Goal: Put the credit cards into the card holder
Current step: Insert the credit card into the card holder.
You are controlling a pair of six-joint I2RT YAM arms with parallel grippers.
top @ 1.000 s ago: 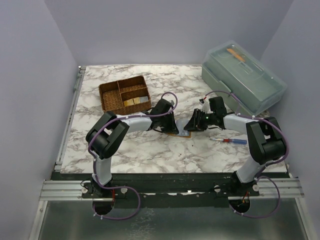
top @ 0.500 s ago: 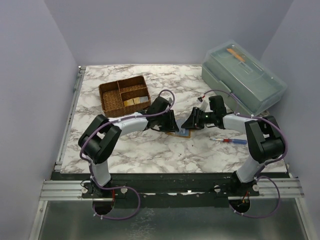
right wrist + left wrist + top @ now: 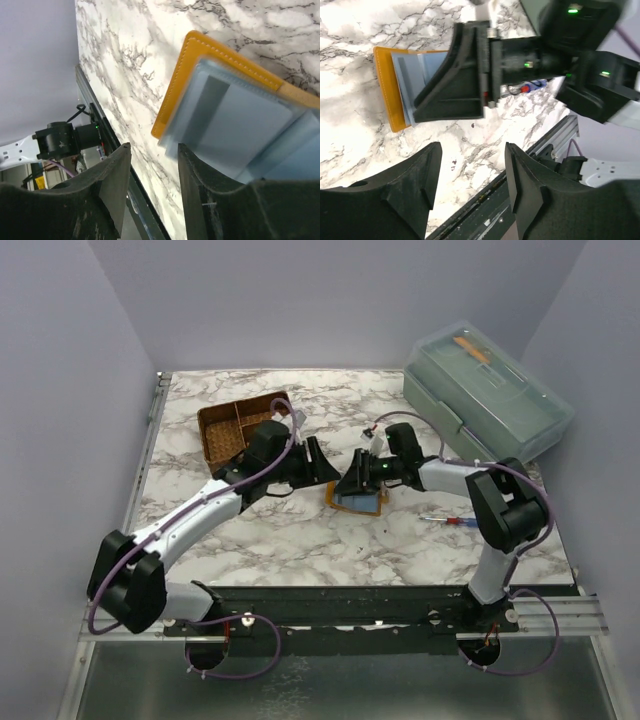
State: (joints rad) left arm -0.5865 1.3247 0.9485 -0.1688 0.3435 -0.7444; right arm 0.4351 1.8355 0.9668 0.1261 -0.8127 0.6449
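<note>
The card holder (image 3: pixel 360 505) lay open on the marble table (image 3: pixel 300 535), just ahead of and under the right gripper (image 3: pixel 350 480), whose fingers stood apart with nothing between them. The left gripper (image 3: pixel 325 468), likewise spread and empty, hung near it on the basket (image 3: pixel 222 430) side, so the right arm was nearer. Pale blue cards (image 3: pixel 240 130) lay on the orange leather, their long sides along its stitched edge. Whether they sat in slots could not be told.
</note>
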